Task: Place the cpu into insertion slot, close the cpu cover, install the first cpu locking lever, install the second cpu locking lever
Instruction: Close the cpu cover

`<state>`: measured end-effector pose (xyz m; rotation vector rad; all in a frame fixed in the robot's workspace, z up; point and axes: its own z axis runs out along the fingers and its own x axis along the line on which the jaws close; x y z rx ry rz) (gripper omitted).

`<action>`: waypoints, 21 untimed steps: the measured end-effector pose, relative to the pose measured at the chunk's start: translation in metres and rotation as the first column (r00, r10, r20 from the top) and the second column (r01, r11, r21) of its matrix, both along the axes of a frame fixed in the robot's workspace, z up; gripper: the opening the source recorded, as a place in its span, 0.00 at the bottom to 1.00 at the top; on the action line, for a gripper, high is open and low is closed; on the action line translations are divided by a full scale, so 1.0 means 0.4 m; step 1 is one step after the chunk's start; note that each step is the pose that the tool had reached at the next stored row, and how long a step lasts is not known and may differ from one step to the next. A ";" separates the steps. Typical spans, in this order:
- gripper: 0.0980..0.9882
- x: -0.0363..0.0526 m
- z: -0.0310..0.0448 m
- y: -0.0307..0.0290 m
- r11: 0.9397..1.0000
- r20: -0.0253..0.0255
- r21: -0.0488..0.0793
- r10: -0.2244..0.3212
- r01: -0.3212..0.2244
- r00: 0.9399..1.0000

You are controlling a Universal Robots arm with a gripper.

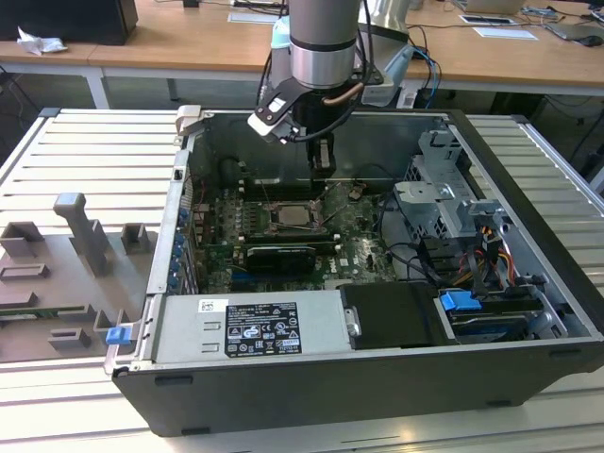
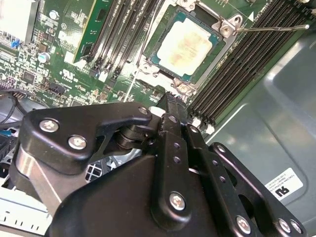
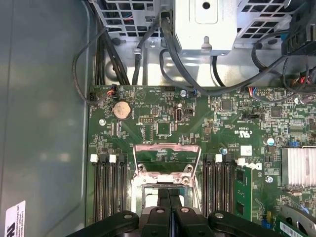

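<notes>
A: Gripper (image 2: 170,101) nearest the lens in the second wrist view: black links, screw heads. Fingers pressed flat together, seam only, nothing pinched that I can see.

B: Noted. Where's the cpu (image 2: 186,44)?

A: Lying flat in the socket on the motherboard (image 3: 148,123), pale metal top up, between two banks of memory slots (image 2: 237,64). Computer case (image 1: 377,377) sits on the desk (image 1: 85,151), reaching toward the exterior view's right edge.

B: Cover?

A: The cpu cover (image 3: 167,146) is tipped up off the socket, open. Board shows through its window in the first wrist view. Gripper tip just beside its near edge. Touching or not, cannot tell.

B: Handling?

A: My read: cover is thin sheet metal, light, stiff, hinged. It should swing on a push against the frame bar, never through the window. Slick, so a closed tip could skate off. Chip is light and rigid but likely fragile underneath; hold by the edges only, if at all.

B: Levers?

A: One locking lever (image 2: 271,28), a thin wire rod, unlatched, running out past a socket corner. Springy, I'd guess; take it near the free end. Which of the two it is, unclear.

B: Hidden?

A: Near half of the socket sits behind the fingers in the first wrist view. Cover hinge not made out. In the exterior view, socket and cover are hard to separate.
</notes>
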<state>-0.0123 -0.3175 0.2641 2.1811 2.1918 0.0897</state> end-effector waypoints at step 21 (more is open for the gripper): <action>0.01 0.047 0.000 0.000 1.000 0.000 0.000 0.000 0.000 1.000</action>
